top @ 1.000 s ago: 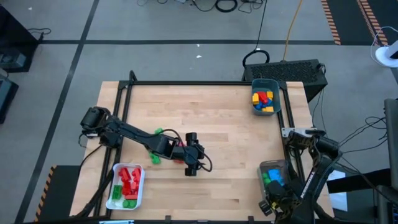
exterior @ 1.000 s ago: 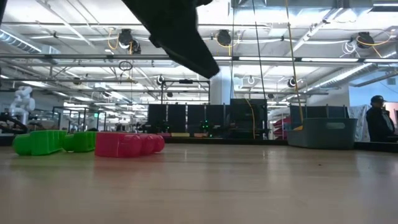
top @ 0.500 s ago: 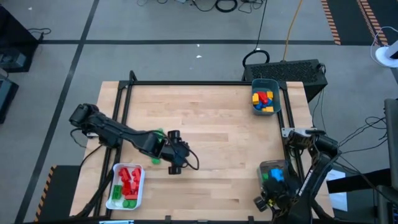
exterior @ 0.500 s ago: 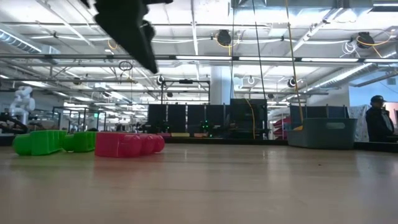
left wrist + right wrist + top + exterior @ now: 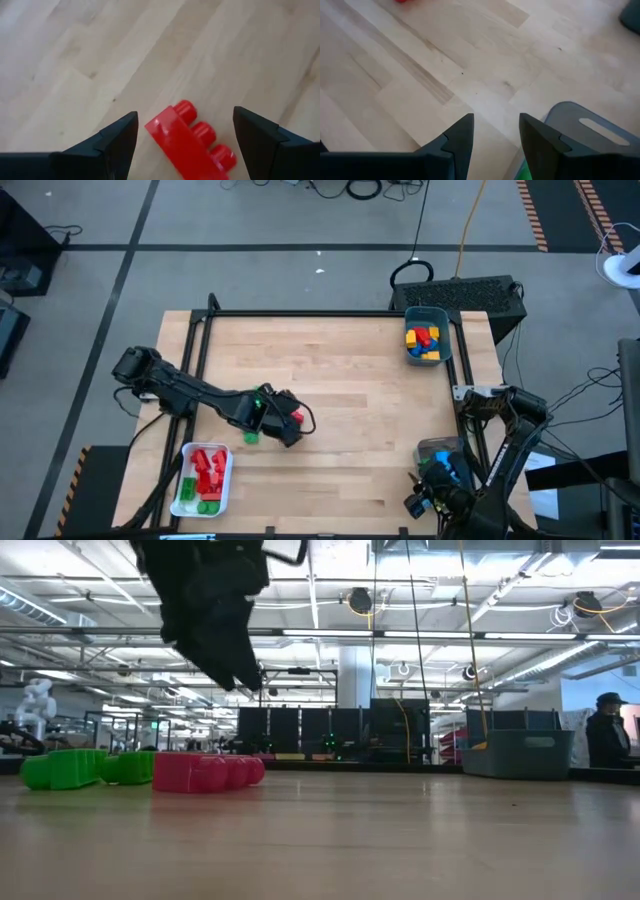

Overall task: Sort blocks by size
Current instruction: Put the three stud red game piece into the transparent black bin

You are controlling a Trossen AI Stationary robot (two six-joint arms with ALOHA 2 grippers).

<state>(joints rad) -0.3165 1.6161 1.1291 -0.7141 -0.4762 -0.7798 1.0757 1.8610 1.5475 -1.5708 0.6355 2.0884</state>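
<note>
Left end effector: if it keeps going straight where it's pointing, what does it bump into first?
Most likely the red block. It lies on the wooden table between the open fingers of the left end effector, though how far off is unclear.

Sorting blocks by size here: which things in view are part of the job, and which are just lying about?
Part of the job:
- red block between the open left gripper fingers
- green blocks on the table
- sorted blocks in the white tray, teal bin and clear bin
- right gripper, waiting by the clear bin

Lying about:
- black case behind the table
- floor cables
</note>
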